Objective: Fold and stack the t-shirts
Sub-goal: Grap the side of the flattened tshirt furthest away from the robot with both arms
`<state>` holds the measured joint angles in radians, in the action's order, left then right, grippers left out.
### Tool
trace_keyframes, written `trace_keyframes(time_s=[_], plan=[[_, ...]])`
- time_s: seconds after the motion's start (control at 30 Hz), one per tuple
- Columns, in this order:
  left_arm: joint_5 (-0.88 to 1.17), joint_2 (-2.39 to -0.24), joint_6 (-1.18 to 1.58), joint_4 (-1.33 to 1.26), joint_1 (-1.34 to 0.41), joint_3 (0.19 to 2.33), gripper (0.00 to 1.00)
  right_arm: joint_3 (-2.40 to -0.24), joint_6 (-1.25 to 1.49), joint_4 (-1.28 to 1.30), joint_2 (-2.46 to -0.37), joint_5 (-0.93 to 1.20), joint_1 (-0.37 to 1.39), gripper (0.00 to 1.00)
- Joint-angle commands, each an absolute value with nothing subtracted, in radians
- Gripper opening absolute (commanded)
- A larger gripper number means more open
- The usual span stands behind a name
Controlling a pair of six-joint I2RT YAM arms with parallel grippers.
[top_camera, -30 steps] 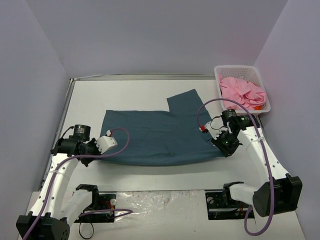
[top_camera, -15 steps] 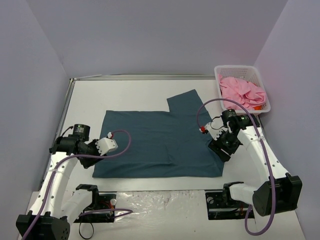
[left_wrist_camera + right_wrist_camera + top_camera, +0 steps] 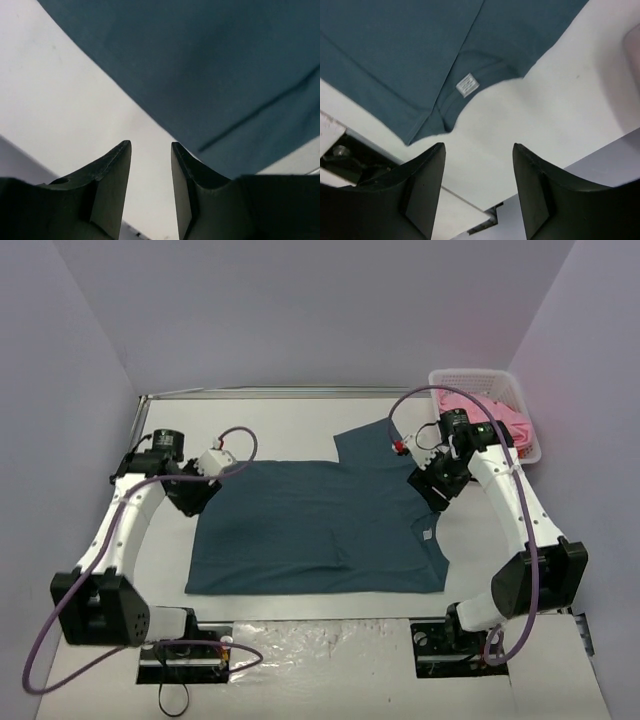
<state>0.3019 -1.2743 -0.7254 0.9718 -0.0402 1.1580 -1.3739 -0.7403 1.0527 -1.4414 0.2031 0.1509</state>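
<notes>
The dark teal-blue t-shirt (image 3: 315, 530) lies spread flat on the white table, one sleeve (image 3: 365, 445) pointing to the far side and its collar with a white label (image 3: 427, 536) at the right. My left gripper (image 3: 190, 498) hovers just off the shirt's left edge, open and empty; in the left wrist view (image 3: 150, 147) it is over bare table with the shirt (image 3: 210, 65) beyond. My right gripper (image 3: 437, 490) hovers over the shirt's far right edge, open wide and empty (image 3: 479, 147); the collar label (image 3: 466, 84) lies ahead of it. The pink t-shirt (image 3: 505, 418) lies crumpled in the basket.
The white lattice basket (image 3: 478, 376) stands at the back right corner, partly behind my right arm. Grey walls close in the table on three sides. The arm bases and cables sit along the near edge (image 3: 330, 640).
The shirt's near edge was pulled toward the front and let go; it now lies flat. Both grippers are moving back toward the shirt's far side, empty.
</notes>
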Motion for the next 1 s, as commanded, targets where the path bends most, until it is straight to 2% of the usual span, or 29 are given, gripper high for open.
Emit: trace_keyframes(time_s=[0.0, 0.23, 0.6, 0.97], plan=[[0.427, -1.479, -0.547, 0.825, -0.006, 1.285, 0.36, -1.477, -0.716, 0.997, -1.563, 0.284, 0.146, 0.52], [0.715, -1.866, -0.404, 0.836, 0.144, 1.633, 0.37, -1.707, -0.712, 0.997, -1.866, 0.423, 0.144, 0.50], [0.677, -2.193, -0.341, 0.816, 0.184, 1.908, 0.37, -1.873, -0.703, 1.023, -2.091, 0.469, 0.144, 0.49], [0.680, -2.299, -0.325, 0.793, 0.189, 1.974, 0.37, -1.832, -0.713, 1.025, -2.138, 0.485, 0.144, 0.48]])
